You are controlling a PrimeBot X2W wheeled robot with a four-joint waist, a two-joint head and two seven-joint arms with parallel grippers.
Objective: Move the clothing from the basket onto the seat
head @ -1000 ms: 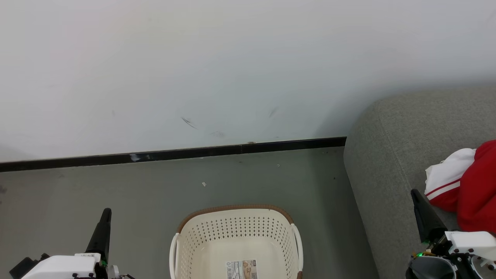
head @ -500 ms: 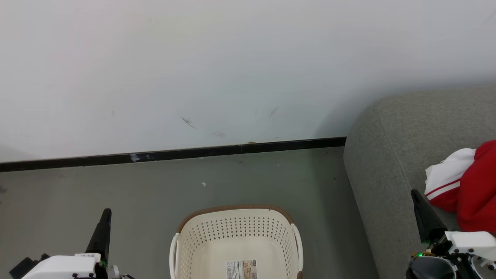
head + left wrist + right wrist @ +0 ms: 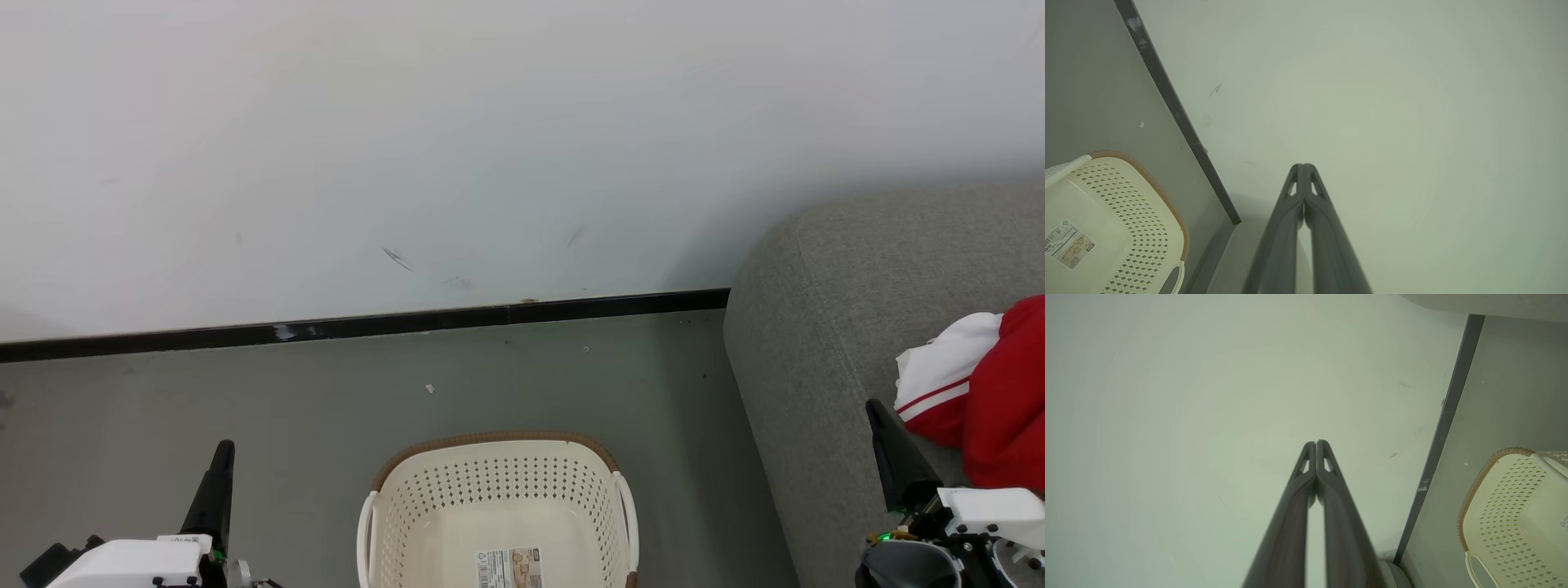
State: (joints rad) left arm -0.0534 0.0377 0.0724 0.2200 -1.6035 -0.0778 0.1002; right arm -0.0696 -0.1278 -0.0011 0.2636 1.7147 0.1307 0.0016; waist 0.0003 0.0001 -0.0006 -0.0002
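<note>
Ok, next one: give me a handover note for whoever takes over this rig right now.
Left gripper: shut, empty, left of the basket.
Right gripper: shut, empty, by the sofa.
Red and white clothes lie on the sofa.
Basket stands on the floor; the part in view holds just its label, no clothes.
Done: the move looks complete.
Left: check the basket's near end, cut off by the picture's edge.

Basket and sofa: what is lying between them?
Nothing: in the head view a bare strip of grey floor separates the basket from the sofa.
</note>
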